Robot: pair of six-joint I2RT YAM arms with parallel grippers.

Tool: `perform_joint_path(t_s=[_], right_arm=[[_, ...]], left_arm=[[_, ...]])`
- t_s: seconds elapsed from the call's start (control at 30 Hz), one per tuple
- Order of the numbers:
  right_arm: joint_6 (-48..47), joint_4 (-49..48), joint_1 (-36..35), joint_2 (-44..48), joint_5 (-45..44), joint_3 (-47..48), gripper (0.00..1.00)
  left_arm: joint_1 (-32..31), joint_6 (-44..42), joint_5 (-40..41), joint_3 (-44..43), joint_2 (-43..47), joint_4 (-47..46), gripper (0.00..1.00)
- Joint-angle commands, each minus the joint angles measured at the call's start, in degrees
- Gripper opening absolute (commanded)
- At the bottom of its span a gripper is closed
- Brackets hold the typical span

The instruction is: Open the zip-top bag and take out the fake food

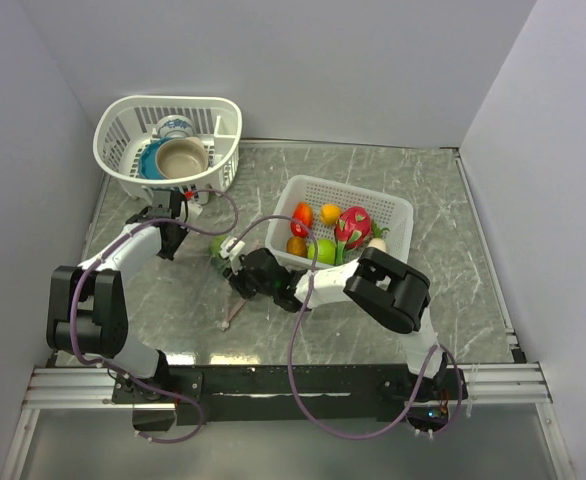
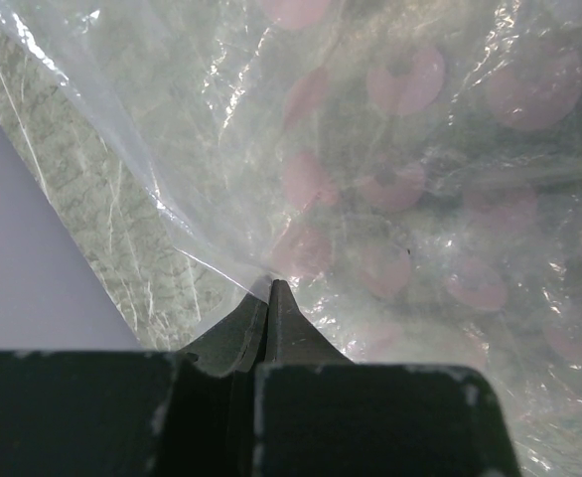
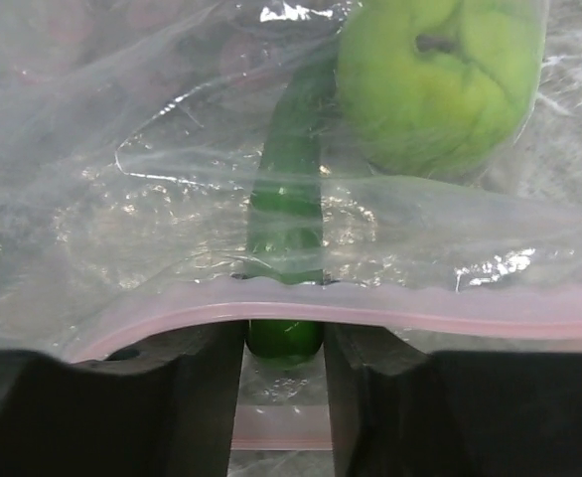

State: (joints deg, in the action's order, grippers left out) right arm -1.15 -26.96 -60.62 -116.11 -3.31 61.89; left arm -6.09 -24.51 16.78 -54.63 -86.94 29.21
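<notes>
The clear zip-top bag lies between my two grippers; its pale pink zipper strip crosses over my right fingers. My left gripper is shut, pinching a fold of the bag's plastic; it shows in the top view. My right gripper reaches into the bag's mouth and is shut on the end of a green cucumber; it also shows in the top view. A green round fruit lies inside the bag beside the cucumber. In the top view the bag is barely visible.
A white mesh basket right of centre holds a dragon fruit, orange, red-orange, green and white pieces. Another white basket at the back left holds bowls and a cup. Walls close in on both sides.
</notes>
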Motion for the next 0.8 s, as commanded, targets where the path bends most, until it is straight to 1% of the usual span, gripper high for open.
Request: perform_joint_path(t_s=[0.0, 0.07, 0.13, 0.17, 0.23, 0.27, 0.3, 0.33, 0.37, 0.4, 0.43, 0.47, 0.57, 0.67, 0.73, 0.77], right_arm=[[3.52, 0.68, -0.55, 3.78, 0.41, -1.67, 0.23], [5.27, 0.42, -1.08, 7.98, 0.59, -3.61, 0.18], [6.5, 0.33, -1.51, 11.77, 0.15, -7.56, 0.16], [8.25, -0.11, -1.87, 16.05, 0.15, -9.22, 0.16], [9.75, -0.9, -2.04, 20.55, -0.29, -14.76, 0.16], [11.24, -1.34, -2.22, 24.93, -0.9, -18.61, 0.16], [12.04, -1.6, -2.22, 27.15, -2.73, -20.56, 0.16], [12.74, -1.86, -2.22, 29.52, -3.54, -22.49, 0.16], [13.88, -2.13, -2.22, 33.89, -4.24, -26.08, 0.17], [14.33, -2.04, -2.22, 36.03, -5.38, -27.51, 0.17], [14.94, -1.7, -2.31, 37.87, -5.82, -28.83, 0.17], [15.99, -0.73, -2.22, 41.37, -6.44, -31.1, 0.17], [17.05, 1.46, -2.22, 47.72, -7.84, -34.45, 0.17], [16.79, 3.66, -2.22, 53.7, -11.8, -36.39, 0.17], [15.13, 4.11, -1.96, 57.38, -15.91, -37.1, 0.17], [14.6, 5.41, -1.7, 58.1, -17.15, -36.93, 0.17]], left_arm=[[-0.15, -0.45, -0.34, -2.06, 2.38, 0.32, 0.01], [-0.15, -1.24, 0.53, -1.45, 2.82, -0.29, 0.01], [0.02, -2.64, 3.17, -0.22, 3.09, -2.05, 0.01], [0.11, -2.91, 3.78, -0.13, 3.52, -2.14, 0.01], [0.29, -2.65, 3.53, -1.17, 4.14, 0.21, 0.01], [0.29, -2.12, 3.09, -2.22, 5.01, 2.15, 0.01], [0.29, -1.42, -0.13, -5.37, 5.46, 4.17, 0.01], [0.29, -0.02, -1.73, -7.22, 6.07, 9.06, 0.01], [0.29, 0.43, -3.31, -9.16, 7.12, 11.11, 0.01], [0.29, 1.04, -4.72, -12.83, 7.65, 12.87, 0.01], [0.29, 1.83, -7.17, -14.61, 8.18, 15.06, 0.01], [0.29, 2.1, -7.98, -17.58, 8.97, 18.3, 0.01], [0.2, 2.71, -12.02, -22.16, 10.55, 24.55, 0.01], [0.11, 2.98, -15.98, -23.33, 12.84, 27.73, 0.01], [-0.15, 2.89, -16.34, -22.72, 14.42, 28.53, 0.01], [-0.15, 2.89, -15.99, -20.97, 14.95, 27.84, 0.01]])
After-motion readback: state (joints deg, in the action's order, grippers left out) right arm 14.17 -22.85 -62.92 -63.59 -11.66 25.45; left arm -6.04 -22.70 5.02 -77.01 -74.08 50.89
